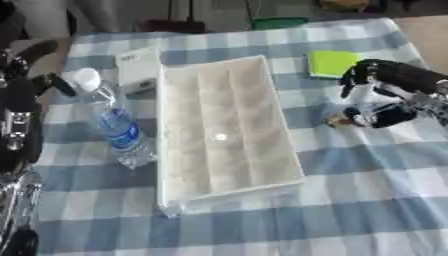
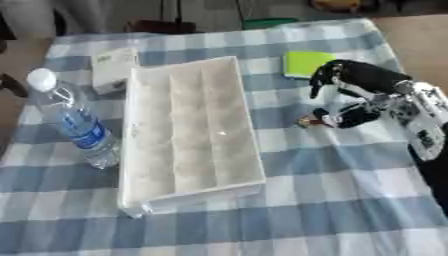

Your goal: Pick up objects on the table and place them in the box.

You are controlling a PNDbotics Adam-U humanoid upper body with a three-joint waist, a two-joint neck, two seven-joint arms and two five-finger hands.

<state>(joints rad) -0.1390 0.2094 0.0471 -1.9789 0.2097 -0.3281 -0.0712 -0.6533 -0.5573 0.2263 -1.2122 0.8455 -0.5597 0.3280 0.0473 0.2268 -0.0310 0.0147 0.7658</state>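
Right robot hand [image 2: 363, 97] hovered low over the blue-and-white checked bench [image 2: 332, 200], right of the box, fingers open, a small brownish object [image 2: 306, 121] lying on the cloth just beside the fingertips. Not pinched; could not tell whether touched. Left robot hand [image 1: 39, 82] seen at the left edge, dark fingers reaching toward the bottle's cap.

Outward from there: flat bright-green square pad [image 2: 306, 62] just beyond the right hand, on the far side. Long white compartmented box [image 2: 188, 127] in the middle, looked empty. Clear plastic water bottle with blue label and white cap [image 2: 74, 122] standing beside the box's left wall, and a small white carton [image 2: 112, 70] near the far left corner.

Judged risks: small object slipping from the fingertips on lifting, or being nudged away across the cloth; wrist clipping the box rim during the carry leftward.
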